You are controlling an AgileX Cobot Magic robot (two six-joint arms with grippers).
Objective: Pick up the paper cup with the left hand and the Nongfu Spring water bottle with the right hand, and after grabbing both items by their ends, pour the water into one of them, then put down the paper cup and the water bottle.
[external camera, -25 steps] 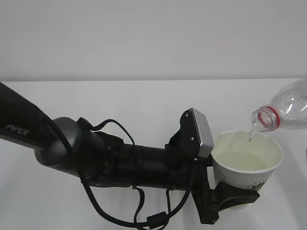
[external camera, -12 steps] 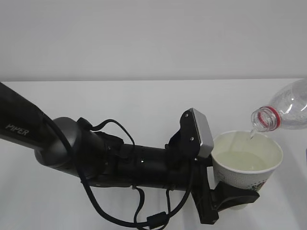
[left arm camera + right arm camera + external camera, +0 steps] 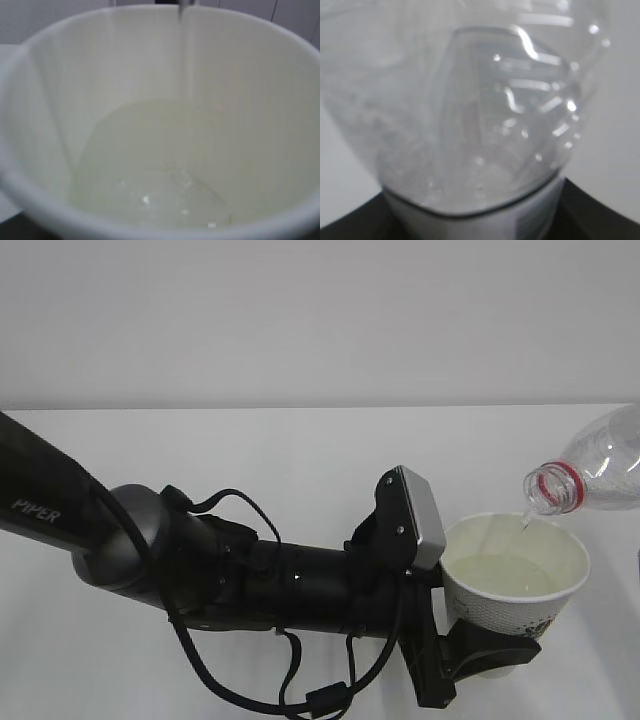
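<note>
Left claw (image 3: 487, 652) clamps the cup (image 3: 520, 575) low on its side, above the white surface (image 3: 250, 450). Right claw grasps the tilted bottle (image 3: 590, 472), its mouth over the rim, a thin stream of water (image 3: 186, 75) falling inside.

Layout at the right of the scene. The paper cup (image 3: 516, 585) sits upright above the table (image 3: 300, 460), right of the camera box (image 3: 420, 518). The water bottle (image 3: 590, 475), tilted mouth-down, lies up and right of the cup, its mouth over the cup's far rim. Water (image 3: 150, 165) lies in the cup.
</note>
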